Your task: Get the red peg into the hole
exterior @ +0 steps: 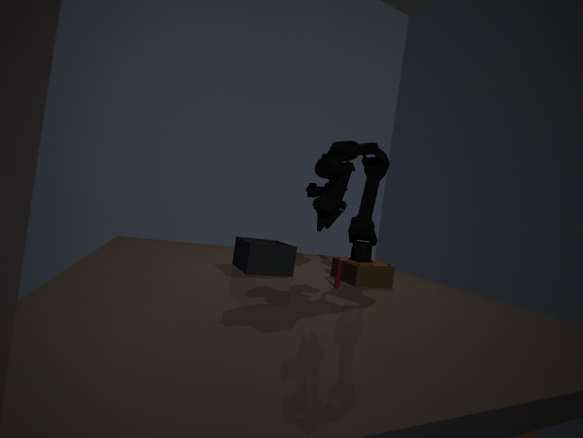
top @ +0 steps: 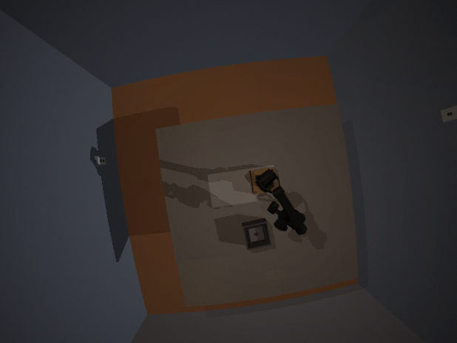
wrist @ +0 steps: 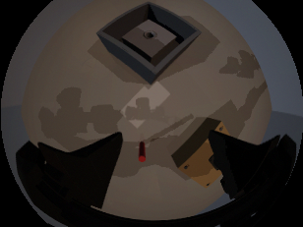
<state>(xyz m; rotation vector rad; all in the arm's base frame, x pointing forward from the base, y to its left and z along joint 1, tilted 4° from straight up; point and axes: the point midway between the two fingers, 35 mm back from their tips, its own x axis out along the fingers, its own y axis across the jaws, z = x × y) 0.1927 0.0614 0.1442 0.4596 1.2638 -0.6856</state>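
Observation:
The red peg (exterior: 338, 275) (wrist: 142, 151) stands upright on the table, close to the base block; the arm hides it in the top view. The open dark grey box (top: 254, 223) (exterior: 271, 259) (wrist: 129, 57) stands apart from the peg. Inside it lies the light plate (top: 260, 232) (wrist: 137, 36) with its round hole (top: 256, 233) (wrist: 150, 34), which looks empty. My gripper (exterior: 324, 228) (wrist: 167, 136) is open and empty, pointing downward high above the table. In the wrist view the peg shows between the fingers, nearer the left one, but well below them.
The orange-brown base block (top: 254, 188) (exterior: 377, 277) (wrist: 197, 168) carries the arm and stands right beside the peg. A pale rectangle (top: 222, 192) lies on the table by the block. The box walls rise around the plate. Arm shadows cross the table.

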